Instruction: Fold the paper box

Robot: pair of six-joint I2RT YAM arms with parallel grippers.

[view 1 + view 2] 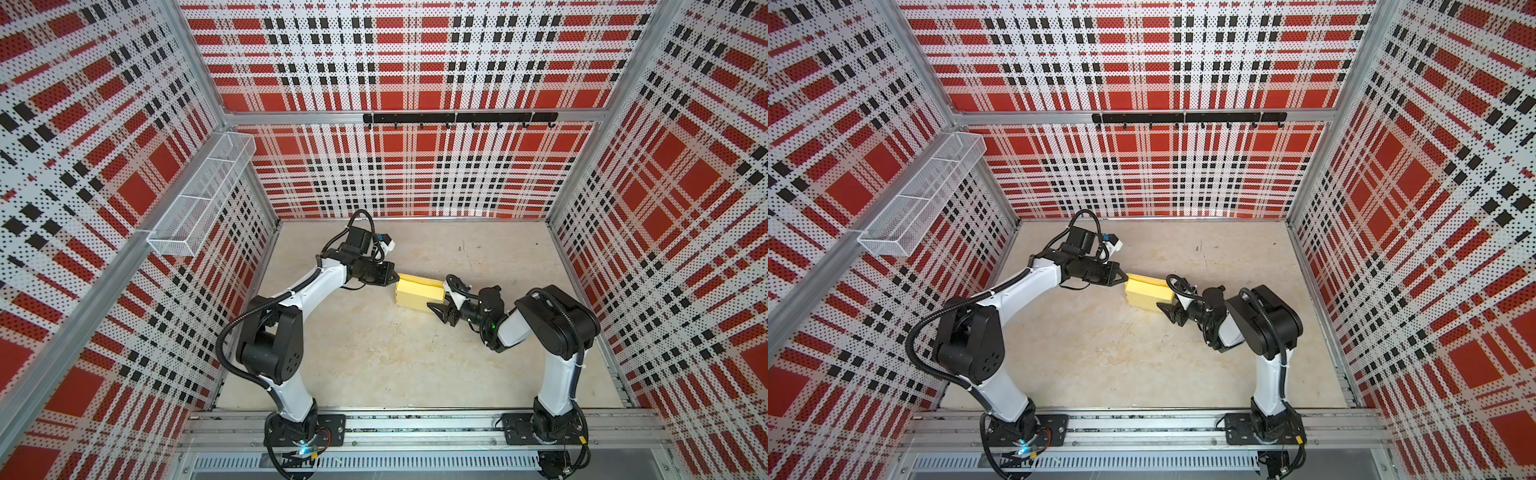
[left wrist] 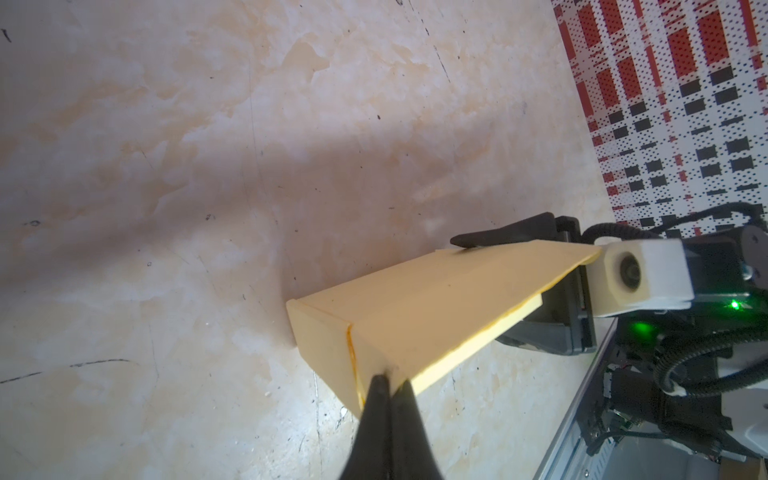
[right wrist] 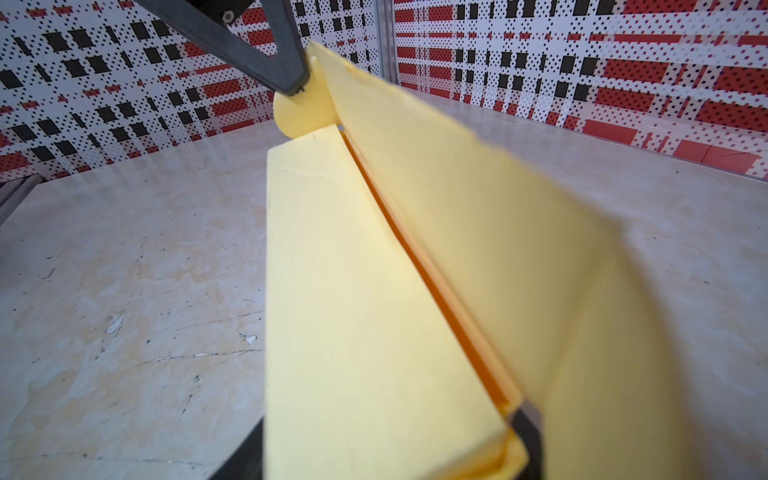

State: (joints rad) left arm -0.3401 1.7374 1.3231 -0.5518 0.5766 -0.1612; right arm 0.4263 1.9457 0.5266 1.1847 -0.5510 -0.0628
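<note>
The paper box (image 1: 415,293) (image 1: 1148,293) is a pale yellow long box lying mid-table, its lid flap (image 3: 478,208) standing open along one long side. My left gripper (image 1: 395,277) (image 1: 1124,279) (image 2: 384,382) is shut, and its tips press on the box's left end by a rounded tab (image 3: 297,114). I cannot tell whether card is pinched between them. My right gripper (image 1: 438,300) (image 3: 386,440) straddles the box's right end. One finger lies against each long wall, and the far finger sits between the wall and the lid. In the left wrist view the box (image 2: 415,316) stretches away to the right gripper.
A white wire basket (image 1: 203,195) hangs on the left wall. A black hook rail (image 1: 459,117) runs along the back wall. Both arm bases sit on the aluminium rail (image 1: 415,428) at the front edge. Plaid walls close in three sides of the beige table (image 1: 374,353).
</note>
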